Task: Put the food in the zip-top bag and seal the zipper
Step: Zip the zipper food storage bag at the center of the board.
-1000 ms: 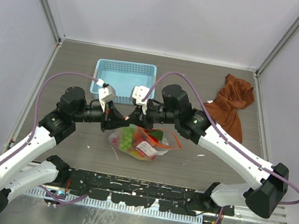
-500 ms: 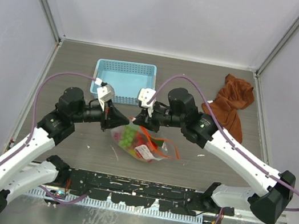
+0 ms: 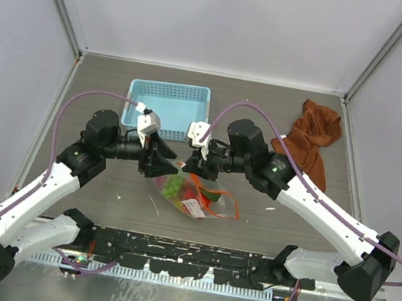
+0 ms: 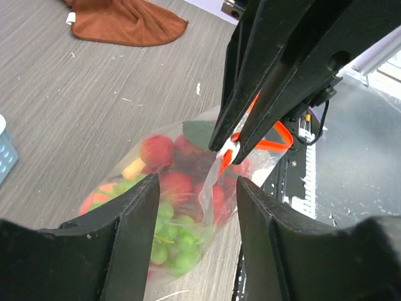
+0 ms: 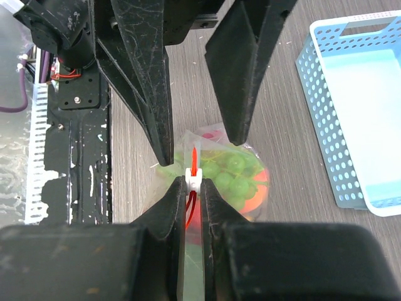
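Pinches the zipper [image 5: 194, 158] in the right tool [image 5: 193, 185], fingers pressed together on its white slider. Holds the left tool [image 4: 195, 188] spread wide, tip to tip with the right tool, one finger to each side of the raised mouth of the zip-top bag [image 3: 193, 194]; cannot tell whether touching the plastic. Lies low on the bench [image 3: 104, 79] otherwise, that bag, between the two arms and just in front of the light-blue perforated basket [image 3: 169, 102]. Inside the clear plastic: red strawberries [image 4: 156, 150], green grapes [image 4: 178, 241], a yellow piece [image 4: 133, 168]. At the back right, well apart from both tools, a rust-brown cloth [image 3: 307, 142] in a heap.
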`<state>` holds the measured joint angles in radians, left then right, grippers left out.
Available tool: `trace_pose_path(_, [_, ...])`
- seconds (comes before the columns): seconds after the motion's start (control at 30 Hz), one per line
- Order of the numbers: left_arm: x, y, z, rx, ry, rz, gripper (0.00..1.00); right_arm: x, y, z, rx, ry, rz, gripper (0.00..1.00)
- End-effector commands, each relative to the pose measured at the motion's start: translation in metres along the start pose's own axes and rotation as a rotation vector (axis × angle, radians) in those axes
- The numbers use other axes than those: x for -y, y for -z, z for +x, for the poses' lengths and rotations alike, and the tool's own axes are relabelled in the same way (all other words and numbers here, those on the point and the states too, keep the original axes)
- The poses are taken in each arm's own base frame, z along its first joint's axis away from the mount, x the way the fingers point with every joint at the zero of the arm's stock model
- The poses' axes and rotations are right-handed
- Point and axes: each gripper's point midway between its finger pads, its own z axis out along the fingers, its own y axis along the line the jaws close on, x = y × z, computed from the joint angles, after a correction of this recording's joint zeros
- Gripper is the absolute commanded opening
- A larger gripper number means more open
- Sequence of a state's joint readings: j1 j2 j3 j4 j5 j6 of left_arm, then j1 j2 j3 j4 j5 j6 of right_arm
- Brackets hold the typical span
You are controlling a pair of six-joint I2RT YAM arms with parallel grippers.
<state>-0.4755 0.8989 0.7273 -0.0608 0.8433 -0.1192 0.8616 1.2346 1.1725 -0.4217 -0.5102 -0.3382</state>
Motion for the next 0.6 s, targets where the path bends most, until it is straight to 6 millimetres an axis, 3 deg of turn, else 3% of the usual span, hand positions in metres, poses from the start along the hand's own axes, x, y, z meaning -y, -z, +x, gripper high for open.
trace_pose_path(0.0, [0.016,0.001,-0.022,0.016,-0.134,0.112,0.54,0.001,0.010,-0.033,0.082,0.057,-0.004,0.00])
trace_pose_path(0.37, [0.023,-0.008,-0.009,-0.021,-0.177,0.235,0.49,-0.004,0.008,-0.039,0.098,0.063,-0.043,0.00])
trace_pose_path(0.57, [0.023,-0.016,-0.006,-0.038,-0.172,0.255,0.40,-0.005,0.005,-0.040,0.101,0.061,-0.061,0.00])
